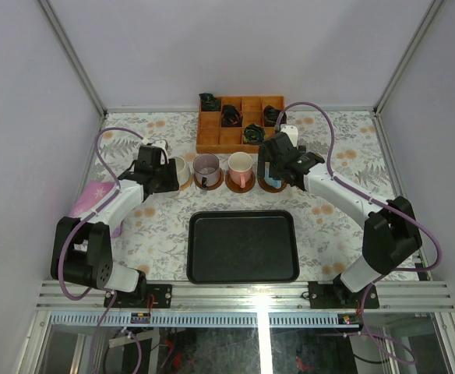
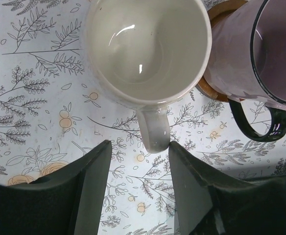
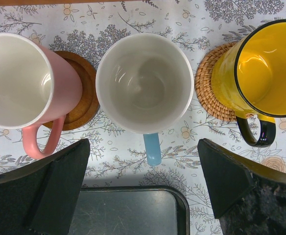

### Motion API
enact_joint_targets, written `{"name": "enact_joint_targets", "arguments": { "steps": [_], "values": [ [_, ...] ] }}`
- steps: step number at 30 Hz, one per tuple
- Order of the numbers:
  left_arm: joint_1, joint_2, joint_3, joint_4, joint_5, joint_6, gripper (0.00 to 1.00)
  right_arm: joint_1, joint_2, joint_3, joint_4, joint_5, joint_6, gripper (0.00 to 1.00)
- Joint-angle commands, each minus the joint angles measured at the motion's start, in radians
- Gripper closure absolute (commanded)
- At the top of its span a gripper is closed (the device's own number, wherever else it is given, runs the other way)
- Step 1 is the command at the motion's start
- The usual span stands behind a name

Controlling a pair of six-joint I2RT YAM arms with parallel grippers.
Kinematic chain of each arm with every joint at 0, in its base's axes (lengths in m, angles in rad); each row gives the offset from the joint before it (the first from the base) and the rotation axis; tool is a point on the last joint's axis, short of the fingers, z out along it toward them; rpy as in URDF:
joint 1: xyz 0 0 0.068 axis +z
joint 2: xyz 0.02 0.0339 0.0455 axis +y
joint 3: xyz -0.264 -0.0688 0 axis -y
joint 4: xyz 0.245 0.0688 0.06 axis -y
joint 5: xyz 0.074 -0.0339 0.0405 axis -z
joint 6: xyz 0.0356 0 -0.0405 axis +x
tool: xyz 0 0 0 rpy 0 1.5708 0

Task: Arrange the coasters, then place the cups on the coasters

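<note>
Left gripper (image 2: 140, 147) half-open, loosely flanking the handle of the cream cup (image 2: 148, 49) at the row's left end; right gripper (image 3: 143, 144) wide astride the blue cup (image 3: 144, 81); suggest both withdraw straight along the handles, touching nothing, so cups stay on coasters (image 3: 86, 93).

table (image 1: 329, 226) w/ floral cloth. black tray (image 1: 243, 246) flat on it at 6 o'clock. orange wooden box (image 1: 209, 144) at 12, by far edge. btwn them a 9-to-3 row of discs on the cloth: brown coaster (image 3: 84, 98), woven coaster (image 3: 209, 93) twd 3, another brown one (image 2: 211, 92) twd 9. pink-purple flat item (image 1: 95, 199) at 9.
</note>
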Motion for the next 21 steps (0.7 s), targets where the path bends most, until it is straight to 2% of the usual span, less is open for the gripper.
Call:
{"name": "enact_joint_targets", "arguments": {
  "steps": [1, 21],
  "values": [
    [0.005, -0.01, 0.004, -0.022, -0.03, 0.014, 0.5, -0.007, -0.018, 0.02, 0.024, -0.01, 0.005, 0.01],
    [0.005, -0.02, 0.009, -0.023, -0.076, 0.008, 0.47, -0.007, -0.022, 0.017, 0.023, -0.01, 0.005, 0.01]
  ]
}}
